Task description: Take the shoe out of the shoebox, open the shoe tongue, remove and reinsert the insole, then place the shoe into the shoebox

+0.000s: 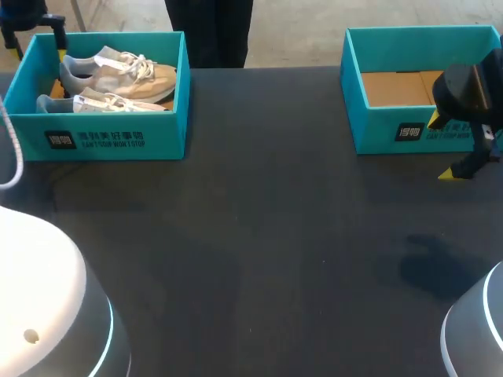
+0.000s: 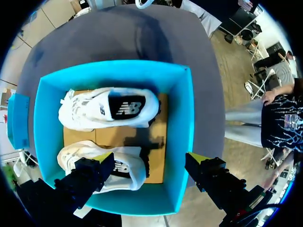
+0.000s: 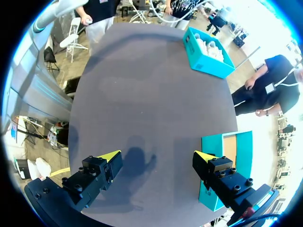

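Note:
Two beige and white shoes lie side by side in the teal shoebox [image 1: 102, 137] at the table's far left: one shoe [image 1: 118, 75] toward the back, the other [image 1: 102, 104] toward the front. My left gripper [image 1: 35, 43] hangs over that box's back left corner. In the left wrist view my left gripper [image 2: 151, 157] is open above the shoebox [image 2: 182, 123], with one finger over the nearer shoe [image 2: 123, 165] and the other over the box wall. The farther shoe [image 2: 109, 109] lies ahead. My right gripper [image 1: 442, 148] stands open and empty over the table.
A second teal box [image 1: 393, 129] with a bare cardboard floor stands at the far right, beside my right gripper [image 3: 157, 155]; that box [image 3: 227, 156] shows beside one finger. The dark table [image 1: 251, 236] spreads between the boxes.

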